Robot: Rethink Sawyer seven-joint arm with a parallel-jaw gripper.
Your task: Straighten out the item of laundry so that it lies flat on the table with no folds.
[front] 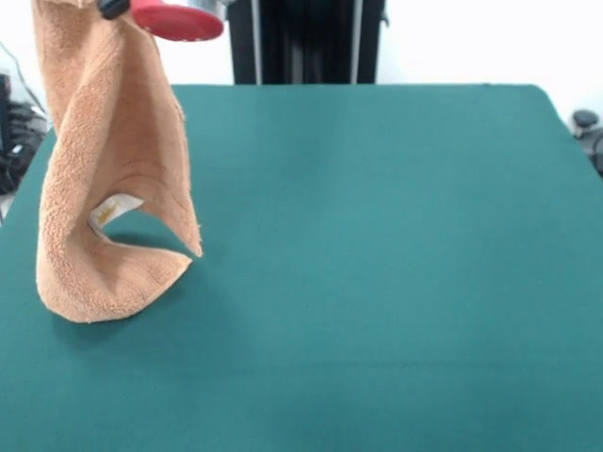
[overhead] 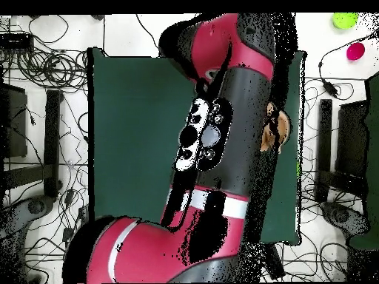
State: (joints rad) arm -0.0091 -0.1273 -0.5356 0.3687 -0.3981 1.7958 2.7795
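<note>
Here, the towel (front: 104,188) hangs lengthwise straight down from the gripper (front: 141,11), its lower end curled on the table (front: 396,282); the fingers are closed on it.

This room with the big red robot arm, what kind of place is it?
Probably a robot lab or workshop. A red and black robot arm reaches over a green table, holding up an orange towel, and tangled cables cover the floor around the table.

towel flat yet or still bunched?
Not flat. The towel hangs twisted from the top of the front view, only its lower end curled on the table. The claw grips it.
</note>
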